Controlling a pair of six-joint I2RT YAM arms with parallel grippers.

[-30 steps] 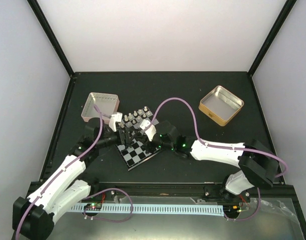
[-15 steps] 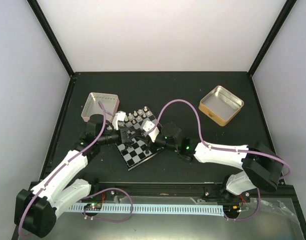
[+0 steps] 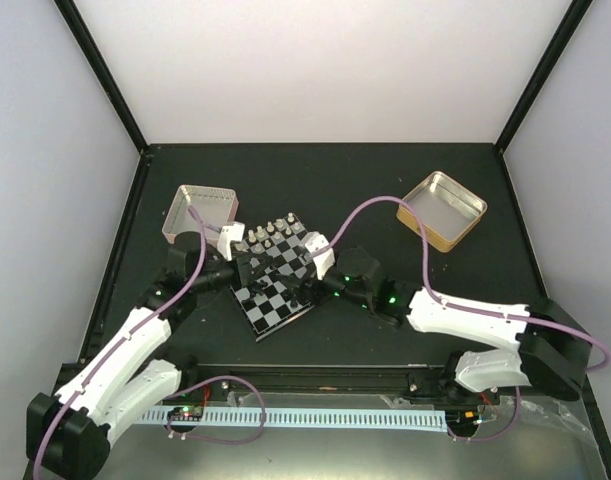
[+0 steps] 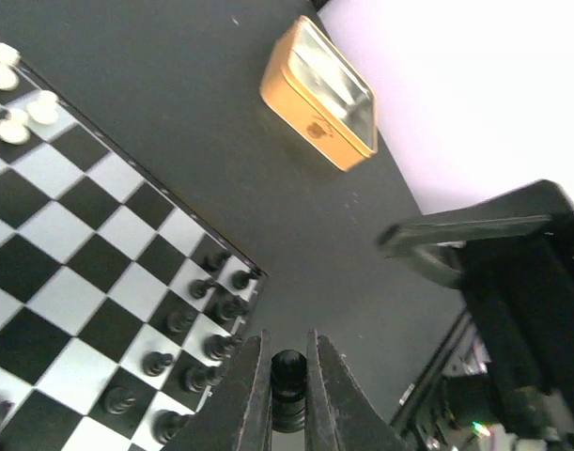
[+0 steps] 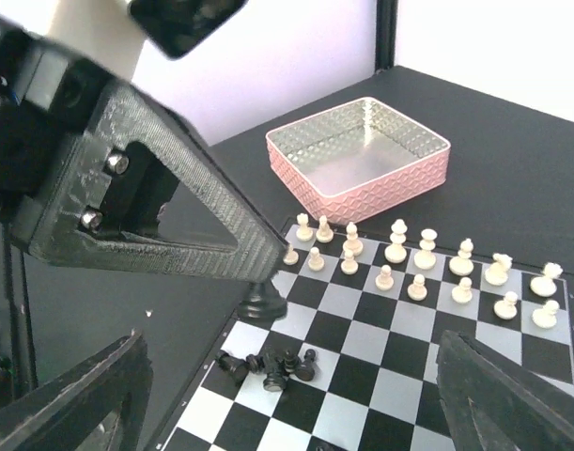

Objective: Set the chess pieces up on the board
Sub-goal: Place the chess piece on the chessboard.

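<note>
A small black chess piece [image 4: 288, 372] is clamped upright in the left pincer [image 4: 288, 399], over the edge of the black-and-silver checkered board [image 4: 56, 230]; the right pincer [image 5: 291, 376] is spread wide.

Bright, even overhead light bleaches the pale walls near white in the top view, and the matte black tabletop [image 3: 335, 170] holds only faint, soft shadows. The gold square metal tin [image 3: 442, 205] glints at upper right. In the wrist views the left gripper [image 4: 288, 343] at bottom centre, its small black chess piece [image 4: 288, 376] and the right gripper [image 5: 291, 343] fingers [image 5: 512, 395] in the lower corners are reasonably sharp.
</note>
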